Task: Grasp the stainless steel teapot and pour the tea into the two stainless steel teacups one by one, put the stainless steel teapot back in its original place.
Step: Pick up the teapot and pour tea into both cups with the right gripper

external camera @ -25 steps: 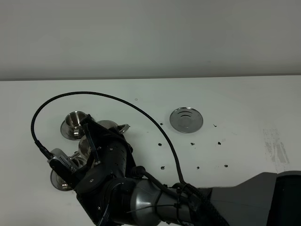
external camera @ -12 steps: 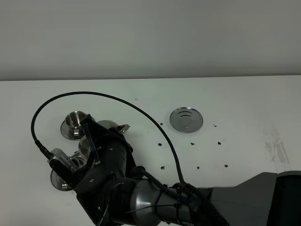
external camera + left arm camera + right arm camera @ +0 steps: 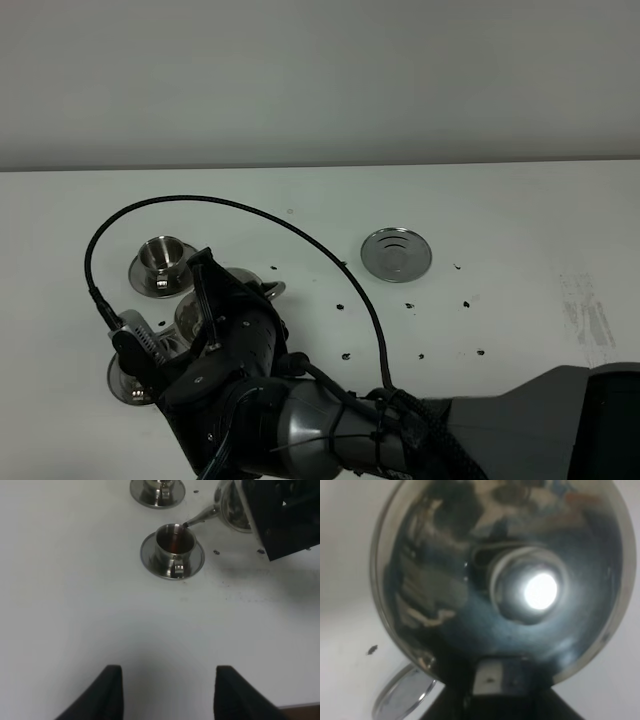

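The stainless steel teapot is tilted, its thin spout tip at the rim of the near teacup, which holds dark tea and stands on its saucer. The second teacup stands just beyond it. My right gripper is shut on the teapot; its lid and knob fill the right wrist view. From above, the right arm reaches across to the left and hides most of the teapot and near cup; the far cup shows. The coaster lies bare. My left gripper is open and empty.
Small dark specks dot the white table between the cups and the coaster. A black cable arcs over the right arm. The table's far edge meets a grey wall. A saucer rim shows under the teapot.
The right wrist has rotated and the teapot has begun to tip back from the near cup. The cable loop has shifted to the right. The cups and coaster have not moved.
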Action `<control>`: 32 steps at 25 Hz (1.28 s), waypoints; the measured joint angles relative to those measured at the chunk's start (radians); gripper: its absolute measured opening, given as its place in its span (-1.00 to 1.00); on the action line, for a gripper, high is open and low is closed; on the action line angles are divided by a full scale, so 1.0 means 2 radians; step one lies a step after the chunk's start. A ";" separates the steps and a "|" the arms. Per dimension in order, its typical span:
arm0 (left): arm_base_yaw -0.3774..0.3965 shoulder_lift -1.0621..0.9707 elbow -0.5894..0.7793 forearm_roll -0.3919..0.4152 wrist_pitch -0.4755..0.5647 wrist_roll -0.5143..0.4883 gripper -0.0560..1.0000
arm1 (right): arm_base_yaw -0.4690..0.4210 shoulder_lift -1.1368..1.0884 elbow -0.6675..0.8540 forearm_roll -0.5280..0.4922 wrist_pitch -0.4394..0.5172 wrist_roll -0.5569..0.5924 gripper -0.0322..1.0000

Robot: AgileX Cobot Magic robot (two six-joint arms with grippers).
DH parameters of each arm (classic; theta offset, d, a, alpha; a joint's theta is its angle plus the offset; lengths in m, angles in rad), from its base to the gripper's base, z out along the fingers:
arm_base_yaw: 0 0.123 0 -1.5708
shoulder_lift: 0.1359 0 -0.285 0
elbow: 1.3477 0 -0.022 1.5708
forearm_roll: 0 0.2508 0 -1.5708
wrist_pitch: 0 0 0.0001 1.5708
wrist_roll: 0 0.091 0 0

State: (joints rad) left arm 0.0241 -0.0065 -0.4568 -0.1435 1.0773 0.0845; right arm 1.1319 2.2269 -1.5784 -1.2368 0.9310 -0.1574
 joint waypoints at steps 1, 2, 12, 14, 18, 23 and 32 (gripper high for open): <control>0.000 0.000 0.000 0.000 0.000 0.000 -0.13 | 0.000 0.000 0.000 0.002 0.001 0.000 -0.55; 0.000 0.000 0.000 0.000 0.000 0.000 -0.13 | 0.000 -0.001 0.000 0.006 0.004 0.000 -0.55; 0.000 0.000 0.000 0.000 0.000 0.000 -0.13 | -0.010 -0.057 0.000 0.119 0.023 0.075 -0.55; 0.000 0.000 0.000 0.000 0.000 0.000 -0.13 | -0.010 -0.067 0.000 0.147 0.034 0.104 -0.55; 0.000 0.000 0.000 0.000 0.000 0.000 -0.13 | -0.015 -0.086 0.000 0.221 0.039 0.140 -0.55; 0.000 0.000 0.000 0.000 0.000 0.000 -0.13 | -0.027 -0.103 0.000 0.321 0.031 0.168 -0.55; 0.000 0.000 0.000 0.000 0.000 0.000 -0.13 | -0.039 -0.137 0.026 0.453 -0.029 0.149 -0.55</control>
State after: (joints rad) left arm 0.0241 -0.0065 -0.4568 -0.1435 1.0773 0.0845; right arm 1.0529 1.9525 -1.5258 -0.3308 0.8737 0.1412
